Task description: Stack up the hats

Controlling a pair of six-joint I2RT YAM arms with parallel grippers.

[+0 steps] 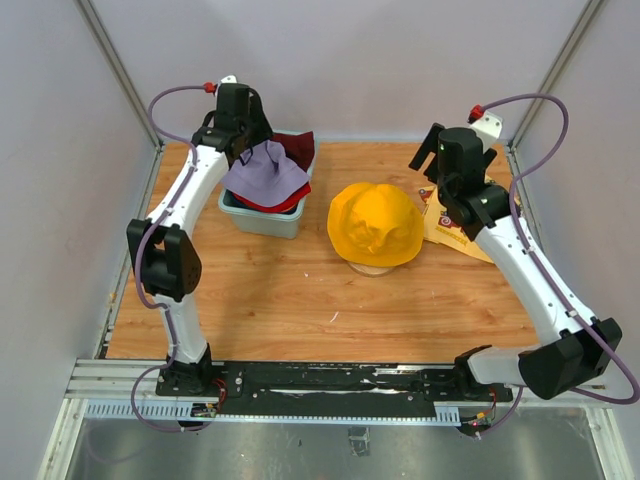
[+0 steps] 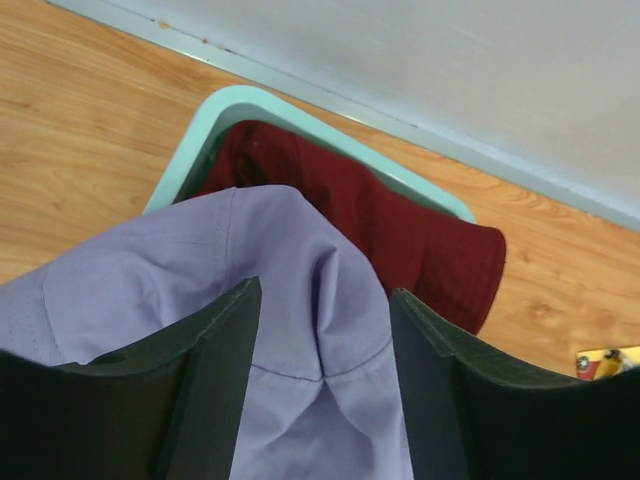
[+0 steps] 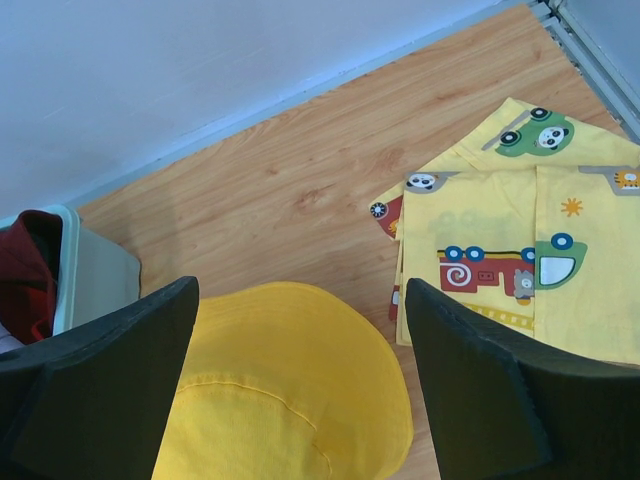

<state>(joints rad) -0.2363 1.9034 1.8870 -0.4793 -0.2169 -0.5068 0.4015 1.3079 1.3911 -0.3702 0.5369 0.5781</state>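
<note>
My left fingers (image 2: pixel 215 370) are closing on the lavender hat (image 2: pixel 150 280); it looks limp and light, so a brim fold should grip best. My right fingers (image 3: pixel 110 370) hang spread above the yellow hat (image 3: pixel 290 380).

place: probably lab test cell | cue: white panels (image 1: pixel 350 60), aluminium rail (image 1: pixel 300 405)

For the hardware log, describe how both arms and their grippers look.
The left arm and right arm match: white tubular links, chunky black joint housings. A thin purple cable loops alongside each, ending in a red plug near the wrist. The left gripper and right gripper are matte black, each with two broad flat fingers. No markings readable.
</note>
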